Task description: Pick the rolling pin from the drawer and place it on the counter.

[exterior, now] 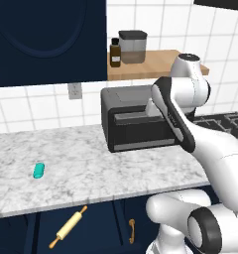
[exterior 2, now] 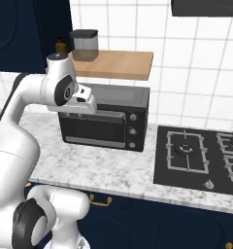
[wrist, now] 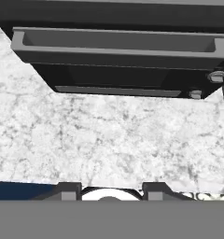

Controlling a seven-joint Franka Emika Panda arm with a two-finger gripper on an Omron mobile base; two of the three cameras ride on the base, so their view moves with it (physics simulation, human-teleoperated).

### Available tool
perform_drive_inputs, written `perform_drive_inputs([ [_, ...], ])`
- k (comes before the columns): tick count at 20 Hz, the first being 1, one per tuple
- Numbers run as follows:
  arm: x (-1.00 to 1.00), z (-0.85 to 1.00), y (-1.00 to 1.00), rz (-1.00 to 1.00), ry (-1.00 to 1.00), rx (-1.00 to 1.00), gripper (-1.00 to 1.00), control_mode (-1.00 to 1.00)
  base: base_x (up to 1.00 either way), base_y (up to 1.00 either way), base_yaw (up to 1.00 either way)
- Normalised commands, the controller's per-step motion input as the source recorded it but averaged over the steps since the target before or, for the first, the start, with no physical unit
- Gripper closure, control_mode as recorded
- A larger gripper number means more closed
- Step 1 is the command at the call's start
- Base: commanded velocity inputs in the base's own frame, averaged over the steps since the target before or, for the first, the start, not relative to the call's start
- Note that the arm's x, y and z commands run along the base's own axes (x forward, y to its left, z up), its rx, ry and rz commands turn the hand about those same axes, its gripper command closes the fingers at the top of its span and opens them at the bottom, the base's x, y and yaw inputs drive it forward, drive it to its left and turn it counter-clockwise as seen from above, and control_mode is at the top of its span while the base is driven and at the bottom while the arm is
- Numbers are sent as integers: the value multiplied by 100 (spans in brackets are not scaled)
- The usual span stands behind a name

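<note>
left base view puts the rolling pin (exterior: 67, 228) at lower left, lying slantwise in the open drawer (exterior: 22, 233) below the surface (exterior: 91, 168). in the hand view the hand (wrist: 111, 190) is open and holds nothing. i judge it should descend and grip the pin's middle.

The slim pale cream wooden rolling pin (exterior: 68, 227) with small orange-tan handles lies diagonally in the open dark navy drawer (exterior: 98, 223), below the front edge of the long white grey-veined marble desk (exterior: 91, 168), its upper end toward the right.
</note>
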Motion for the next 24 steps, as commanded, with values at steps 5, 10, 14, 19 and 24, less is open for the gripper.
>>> perform_drive_inputs([
  [5,-55,-3,45,9,-5,-1,-100,-100,0,0,0],
  [10,-64,-43,100,10,0,4,-100,-100,0,0,0],
  [14,-38,-35,100,8,3,1,-100,-100,0,0,0],
  [19,-47,-40,100,10,3,0,-100,-100,0,0,0],
  [24,-45,-60,85,11,7,0,-100,-100,0,0,0],
])
